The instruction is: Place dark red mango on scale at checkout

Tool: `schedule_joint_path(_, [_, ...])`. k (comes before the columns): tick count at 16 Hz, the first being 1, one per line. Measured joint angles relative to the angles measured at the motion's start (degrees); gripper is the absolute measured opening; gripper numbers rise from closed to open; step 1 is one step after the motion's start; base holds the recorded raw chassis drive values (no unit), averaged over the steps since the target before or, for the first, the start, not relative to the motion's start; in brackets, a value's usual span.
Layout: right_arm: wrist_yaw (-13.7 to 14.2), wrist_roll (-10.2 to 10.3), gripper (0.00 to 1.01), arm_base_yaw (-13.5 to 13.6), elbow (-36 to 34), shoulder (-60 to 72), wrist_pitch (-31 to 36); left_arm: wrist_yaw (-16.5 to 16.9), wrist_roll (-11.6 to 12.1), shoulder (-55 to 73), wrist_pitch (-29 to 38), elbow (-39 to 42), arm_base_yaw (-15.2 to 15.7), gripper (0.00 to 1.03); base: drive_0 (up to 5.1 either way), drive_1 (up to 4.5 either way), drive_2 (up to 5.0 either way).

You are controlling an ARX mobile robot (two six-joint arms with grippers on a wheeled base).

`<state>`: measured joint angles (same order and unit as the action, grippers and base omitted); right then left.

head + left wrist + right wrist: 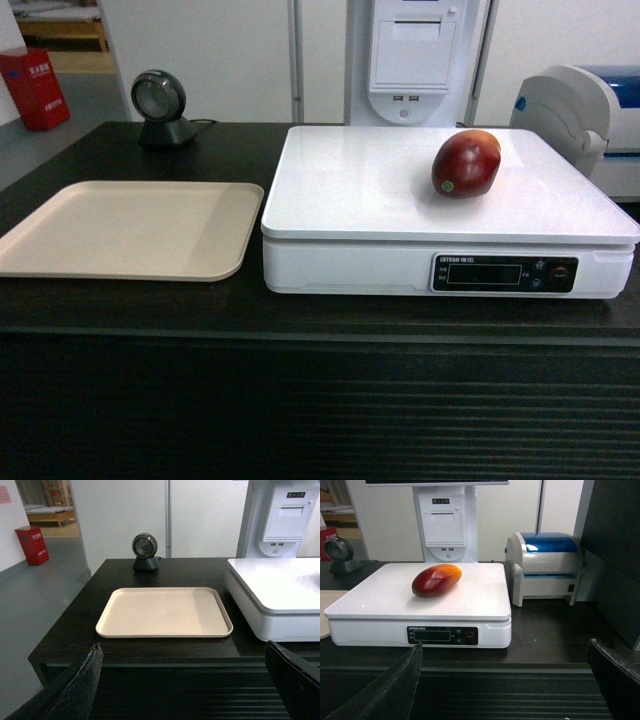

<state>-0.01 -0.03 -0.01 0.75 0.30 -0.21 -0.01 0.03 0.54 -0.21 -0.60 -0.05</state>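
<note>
The dark red mango (466, 163) lies on its side on the flat white scale (380, 195), toward the platform's right rear; in the right wrist view the dark red mango (436, 580) rests near the centre of the scale (485, 600). The scale stands on the black checkout (300, 400) with its ribbed front. My left gripper (182, 680) is open and empty, back from the counter's front edge, facing the beige tray. My right gripper (505, 680) is also open and empty, in front of the ribbed face below the scale. Neither gripper shows in the head view.
A beige tray (60, 255) lies left of the scale. A round black barcode scanner (160, 108) stands at the back left. A white and blue label printer (545, 567) sits right of the scale, a receipt terminal (412, 60) behind it. A red box (32, 545) stands on the floor far left.
</note>
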Motion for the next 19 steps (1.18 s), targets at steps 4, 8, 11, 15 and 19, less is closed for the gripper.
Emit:
schedule_joint_path(4, [0.0,0.0,0.98,0.0,0.0,0.0,0.0,0.0,0.0,0.0,0.0,0.0,0.0,0.98,0.0,0.00,0.0])
schedule_joint_path(8, [0.0,0.0,0.98,0.0,0.0,0.0,0.0,0.0,0.0,0.0,0.0,0.0,0.0,0.98,0.0,0.00,0.0])
schedule_joint_path(11, [0.0,0.0,0.98,0.0,0.0,0.0,0.1,0.0,0.0,0.0,0.0,0.0,0.0,0.98,0.0,0.00,0.0])
schedule_joint_path(15, [0.0,0.0,0.98,0.0,0.0,0.0,0.2,0.0,0.0,0.0,0.0,0.0,0.0,0.98,0.0,0.00,0.0])
schedule_joint_path(19, [0.0,0.0,0.98,0.0,0.0,0.0,0.0,0.0,0.0,0.0,0.0,0.0,0.0,0.98,0.0,0.00,0.0])
